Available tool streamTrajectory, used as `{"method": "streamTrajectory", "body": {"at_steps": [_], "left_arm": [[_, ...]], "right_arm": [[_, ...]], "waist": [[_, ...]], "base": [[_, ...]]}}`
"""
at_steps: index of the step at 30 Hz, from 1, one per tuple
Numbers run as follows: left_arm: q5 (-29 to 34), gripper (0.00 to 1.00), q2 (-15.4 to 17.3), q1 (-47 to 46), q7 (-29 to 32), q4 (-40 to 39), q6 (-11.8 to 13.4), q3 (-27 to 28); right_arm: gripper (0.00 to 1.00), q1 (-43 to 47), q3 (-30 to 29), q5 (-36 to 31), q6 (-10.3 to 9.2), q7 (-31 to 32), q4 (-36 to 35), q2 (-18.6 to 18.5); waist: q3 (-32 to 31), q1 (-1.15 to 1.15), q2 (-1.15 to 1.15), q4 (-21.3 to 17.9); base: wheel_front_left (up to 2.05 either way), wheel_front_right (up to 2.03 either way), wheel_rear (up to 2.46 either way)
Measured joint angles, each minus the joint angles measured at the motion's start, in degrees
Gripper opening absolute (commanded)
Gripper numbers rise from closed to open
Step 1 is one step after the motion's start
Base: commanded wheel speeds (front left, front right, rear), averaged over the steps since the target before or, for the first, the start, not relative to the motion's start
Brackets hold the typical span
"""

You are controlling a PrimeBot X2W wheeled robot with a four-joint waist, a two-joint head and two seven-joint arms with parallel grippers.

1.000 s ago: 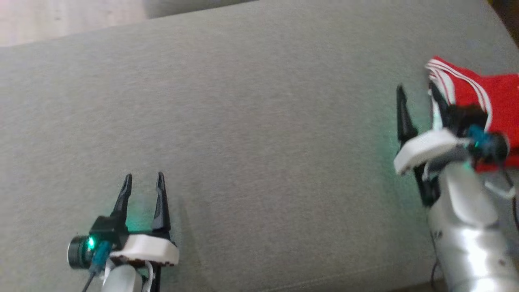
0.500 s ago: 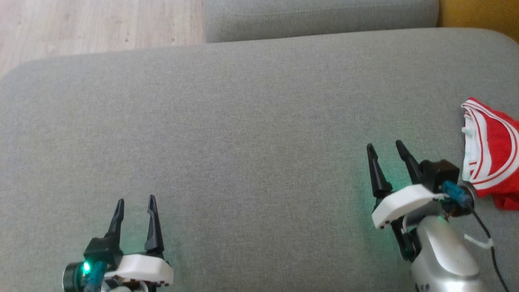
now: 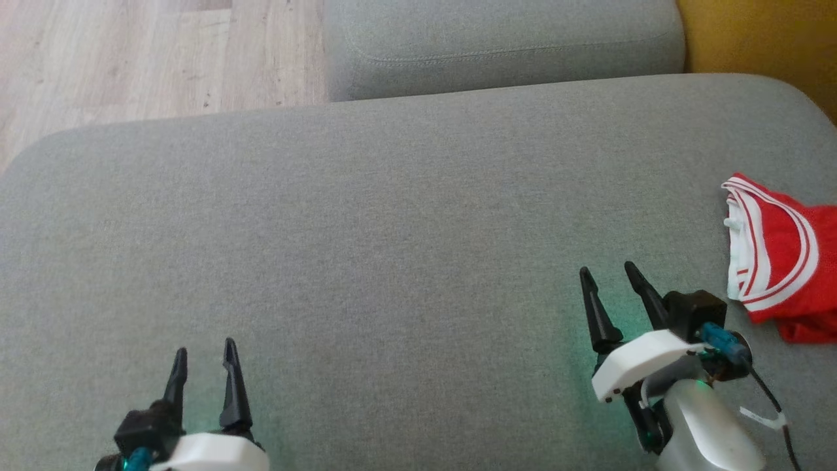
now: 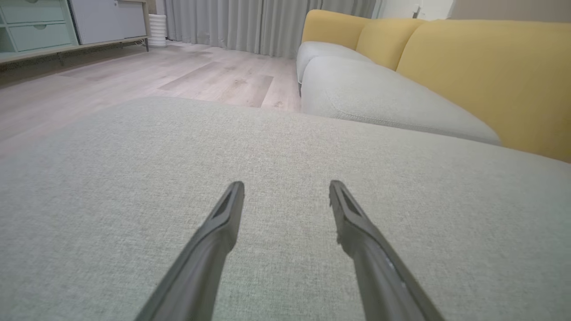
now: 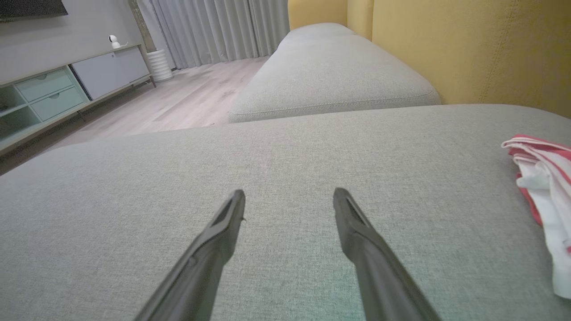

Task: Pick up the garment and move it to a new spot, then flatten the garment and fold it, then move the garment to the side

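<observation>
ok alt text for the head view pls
A red and white garment lies bunched at the right edge of a grey cushion, beside the open right end effector; the open left end effector hovers at lower left.

Garment [image 3: 785, 261] on ottoman [image 3: 392, 229], far right; sofa seat [image 3: 503, 46] behind; floor [image 3: 131, 59] back left.

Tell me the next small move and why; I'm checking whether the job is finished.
Probably just ease the right gripper toward its rest pose, like the left gripper. Both stand open and empty, and the garment lies bundled at the right edge of the cushion, apart from them, so setting it aside looks done.
</observation>
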Motion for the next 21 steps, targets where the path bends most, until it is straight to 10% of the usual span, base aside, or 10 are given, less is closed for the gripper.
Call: {"method": "streamTrajectory", "body": {"at_steps": [1,2,21], "left_arm": [[-0.52,1.00,0.00,0.01,0.00,-0.03,-0.30,0.07],[-0.52,0.00,0.01,-0.02,0.02,0.67,-0.27,0.01],[-8.57,0.00,-0.16,2.13,2.58,3.82,-0.82,0.13]], "right_arm": [[1.00,0.00,0.21,0.19,0.00,0.01,0.02,0.00],[0.00,0.10,0.22,0.13,0.00,0.07,0.56,0.05],[0.00,5.58,-1.41,8.50,0.00,2.25,1.78,0.26]], "waist": [[-0.09,0.00,0.00,-0.12],[-0.11,0.00,0.00,-0.11],[-0.19,0.00,0.00,0.08]], "base": [[0.00,0.00,0.00],[0.00,0.00,0.00],[0.00,0.00,0.00]]}}
